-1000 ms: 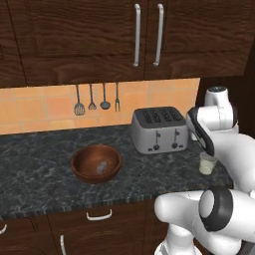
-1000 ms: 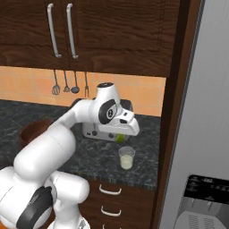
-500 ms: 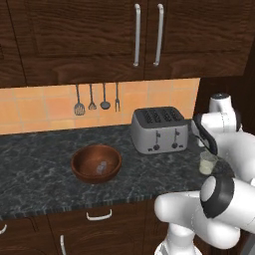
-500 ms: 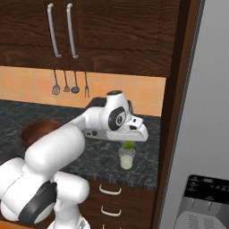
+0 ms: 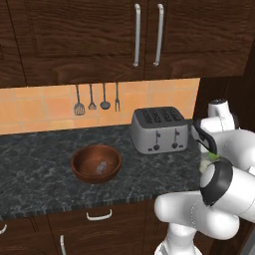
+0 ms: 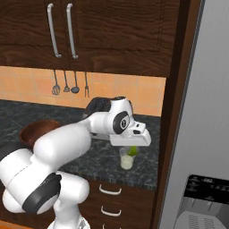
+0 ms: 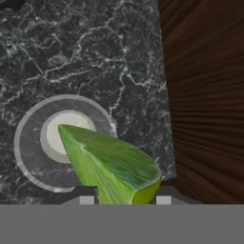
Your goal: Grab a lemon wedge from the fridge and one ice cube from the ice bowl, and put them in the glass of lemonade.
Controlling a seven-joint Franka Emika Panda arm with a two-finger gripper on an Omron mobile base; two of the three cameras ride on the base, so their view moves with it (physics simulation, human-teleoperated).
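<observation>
Step in hand, as I judge it: delivery of the lemon wedge (image 7: 112, 167) to the glass of lemonade (image 6: 127, 158). The hand (image 7: 124, 198) grips the wedge between its two fingertips (image 7: 86, 197), pointed end away from the camera. In the hand view the round rim of the glass lies directly beyond the wedge, slightly off toward the tip side, so the wedge is above the glass mouth but not centred on it. In the right base view the hand (image 6: 132, 145) hovers just above the glass, with a green speck at the rim; whether the wedge already touches the liquid cannot be told. The glass stands on the dark stone table (image 5: 40, 169), near its end beside the dark wood panel (image 7: 209, 95), with the fridge (image 6: 201, 134) just past that panel. The toaster (image 5: 159, 129) stands behind the glass, and the ice bowl (image 5: 96, 163) sits well to the far side of the toaster from the glass, a pale ice cube (image 5: 102, 167) faintly visible inside it. Next move, in my estimate: a small shift to centre the wedge over the glass mouth, then open the fingers so it drops in without striking the rim. The ice cube step is not yet done.
</observation>
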